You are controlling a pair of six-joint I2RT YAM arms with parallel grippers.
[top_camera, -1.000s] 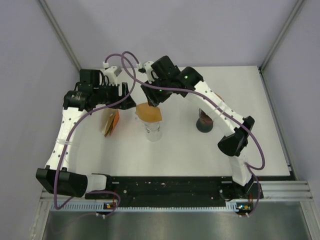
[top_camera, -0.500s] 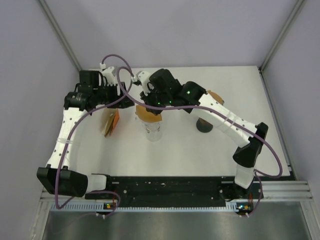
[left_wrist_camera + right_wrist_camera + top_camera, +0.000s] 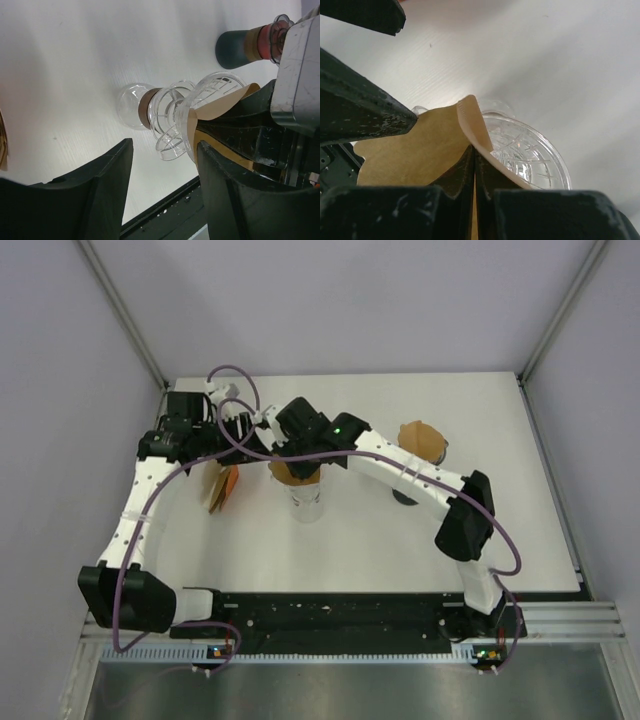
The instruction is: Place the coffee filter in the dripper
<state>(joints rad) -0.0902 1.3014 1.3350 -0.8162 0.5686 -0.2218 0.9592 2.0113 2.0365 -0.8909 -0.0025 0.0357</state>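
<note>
Creased brown paper filter (image 3: 415,150) (folded cone), ribbed clear dripper (image 3: 530,160)

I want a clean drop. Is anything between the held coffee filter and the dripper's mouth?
Nothing visible. The right gripper pinches the coffee filter, whose edge sits at the open rim of the dripper, and the cone looks empty.
</note>
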